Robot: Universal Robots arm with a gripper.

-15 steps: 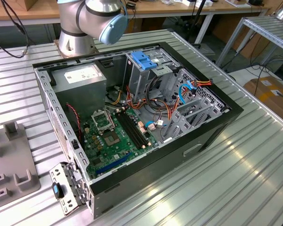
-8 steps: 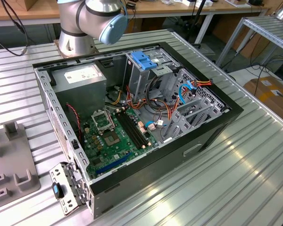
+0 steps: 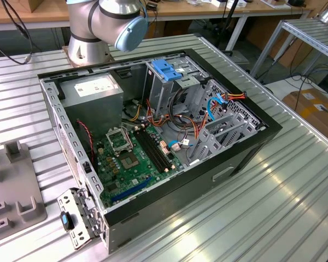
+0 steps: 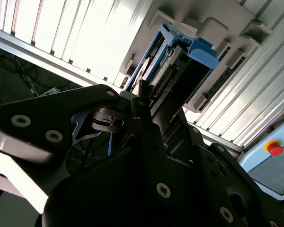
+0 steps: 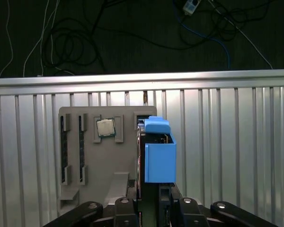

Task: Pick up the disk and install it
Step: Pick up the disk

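1. As the disk (image 5: 159,158) stood edge-on in the gripper (image 5: 149,202), with the grey holder tray (image 5: 109,163) well behind it in the first wrist view, the pick-up looked done. The step in hand looked like the carry toward installing.
2. The jaws appeared clamped on the disk's two flat faces, one finger (image 4: 138,97) lying against its side in the second wrist view. The far end, with its blue rail, projected free beyond the fingertips.
3. The disk seemed clear of the tray, where a small square chip (image 5: 105,126) sat in its own recess.
4. In the exterior view the open computer case (image 3: 251,136) lay on the slatted table (image 3: 273,218). Its drive cage (image 3: 169,82), topped by a blue latch, sat at the end nearest the arm's base.
5. By my judgement, installing called for a firm hold, the blue rails kept square to the cage's guides, and a path clear of the loose cables (image 3: 208,109) beside that cage.
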